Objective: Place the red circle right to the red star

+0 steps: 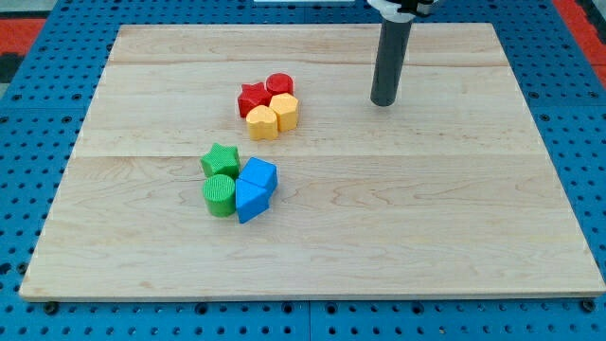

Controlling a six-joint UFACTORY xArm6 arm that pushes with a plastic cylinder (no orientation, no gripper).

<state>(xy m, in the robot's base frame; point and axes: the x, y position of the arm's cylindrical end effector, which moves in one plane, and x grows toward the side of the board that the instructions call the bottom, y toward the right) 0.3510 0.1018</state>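
table: pale wooden board of joined planks, lying on a blue perforated base. it carries every item below. no brand, label or writing can be read on it.

rod: dark, straight, coming down from the view's top; my tip rests on the table well to the view's right of the upper cluster, touching no block. there are no jaws on this arm, so nothing is spread, pressed together or pinching; the rod only pushes.

blue blocks: two, a blue block and a blue wedge-like block, touching, at the right of the lower cluster. exact shapes hard to tell.

green circle: ribbed cylinder, lower cluster, touching the blue pair.

green star: just above the green circle.

yellow blocks: a yellow rounded block and a yellow hexagon-like block, side by side, under the red pair.

red star: upper cluster, left side.

red circle: the task's thing; it sits touching the red star, on its right and slightly toward the view's top, with the yellow hexagon-like block just below it.

judgement: the red circle looks nearly placed already, up and right of the star instead of level with it. the yellow block probably blocks a straight push down.

no markings on any block.
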